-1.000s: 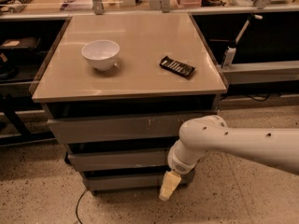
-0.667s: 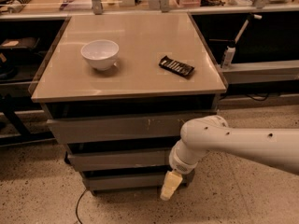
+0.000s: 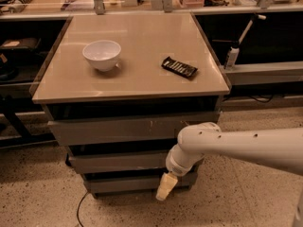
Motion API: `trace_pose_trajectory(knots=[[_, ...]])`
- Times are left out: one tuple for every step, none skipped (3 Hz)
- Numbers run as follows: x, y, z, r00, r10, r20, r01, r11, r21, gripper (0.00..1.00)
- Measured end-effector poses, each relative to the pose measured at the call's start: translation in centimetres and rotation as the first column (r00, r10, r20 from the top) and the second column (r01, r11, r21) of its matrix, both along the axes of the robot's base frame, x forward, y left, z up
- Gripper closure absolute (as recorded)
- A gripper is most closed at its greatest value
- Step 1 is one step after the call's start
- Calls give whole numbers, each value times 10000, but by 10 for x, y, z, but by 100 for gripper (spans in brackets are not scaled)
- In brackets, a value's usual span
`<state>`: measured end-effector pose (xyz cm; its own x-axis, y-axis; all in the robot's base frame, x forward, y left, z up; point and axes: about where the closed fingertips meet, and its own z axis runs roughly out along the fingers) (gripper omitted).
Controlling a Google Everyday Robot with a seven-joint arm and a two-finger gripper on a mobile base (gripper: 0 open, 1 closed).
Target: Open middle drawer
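Observation:
The cabinet has three grey fronts under a beige top. The top front (image 3: 118,129) has pale scratch marks. The middle drawer (image 3: 118,161) is the plain grey front below it, pushed in. The lowest front (image 3: 123,184) sits below that. My white arm comes in from the right and covers the middle drawer's right end. My gripper (image 3: 163,191) hangs down from the wrist, in front of the lowest front's right part, just below the middle drawer.
A white bowl (image 3: 102,55) and a dark flat packet (image 3: 179,67) lie on the cabinet top (image 3: 142,37). Dark shelving stands to the left and right. A black cable (image 3: 79,207) lies on the speckled floor in front.

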<state>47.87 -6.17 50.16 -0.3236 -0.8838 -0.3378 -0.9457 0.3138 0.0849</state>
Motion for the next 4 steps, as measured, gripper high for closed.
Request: trace_pose_trajectory(knots=[[24, 0, -15, 9990, -359, 274, 356, 9993, 118, 0], [41, -1, -29, 9972, -649, 377, 643, 9978, 151, 0], [52, -1, -41, 9955, -847, 413, 840, 9963, 183, 0], [72, 5, -60, 9936, -1002, 524, 993, 9949, 200, 0]])
